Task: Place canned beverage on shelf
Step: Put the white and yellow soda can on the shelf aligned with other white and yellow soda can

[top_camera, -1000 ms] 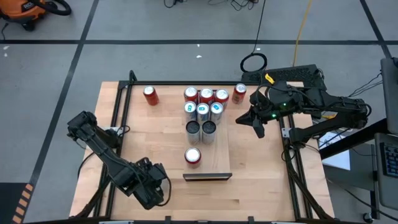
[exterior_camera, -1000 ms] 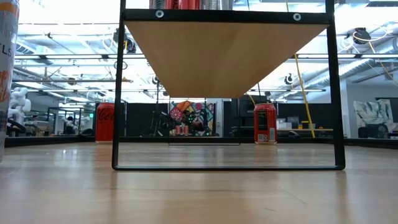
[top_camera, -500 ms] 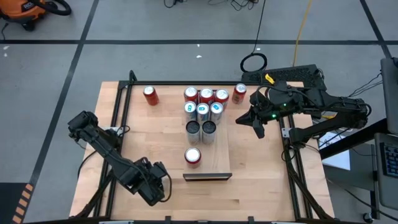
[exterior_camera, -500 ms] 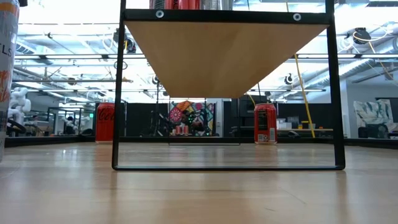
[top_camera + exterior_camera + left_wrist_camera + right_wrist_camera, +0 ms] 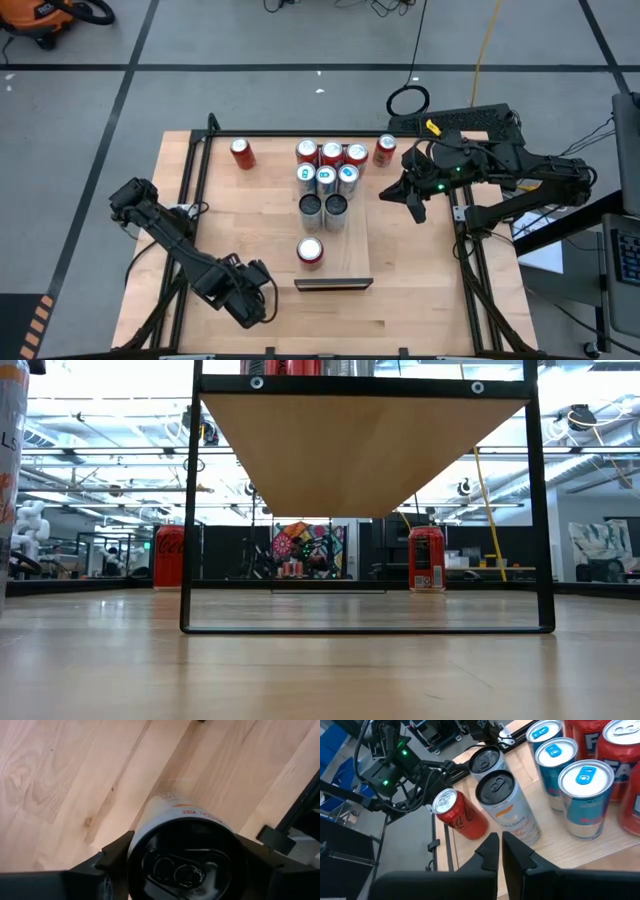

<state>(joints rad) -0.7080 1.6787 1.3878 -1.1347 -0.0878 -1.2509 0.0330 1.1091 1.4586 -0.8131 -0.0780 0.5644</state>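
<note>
While the left gripper [image 5: 252,300] sits at the table's seven o'clock corner, its fingers [image 5: 112,857] flank a white can [image 5: 186,855] standing on the tabletop [image 5: 260,215], closing on it. At two o'clock from it stands the shelf [image 5: 352,240], holding nine cans. The right gripper [image 5: 412,205], pinched closed, hovers off the shelf's three o'clock edge.

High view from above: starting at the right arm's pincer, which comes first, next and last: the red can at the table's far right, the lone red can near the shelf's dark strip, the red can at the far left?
1. Red can at the far right, just beside the right pincer.
2. Lone red can on the pale-wood shelf, near its dark strip.
3. Red can at the far left, across the table.
</note>
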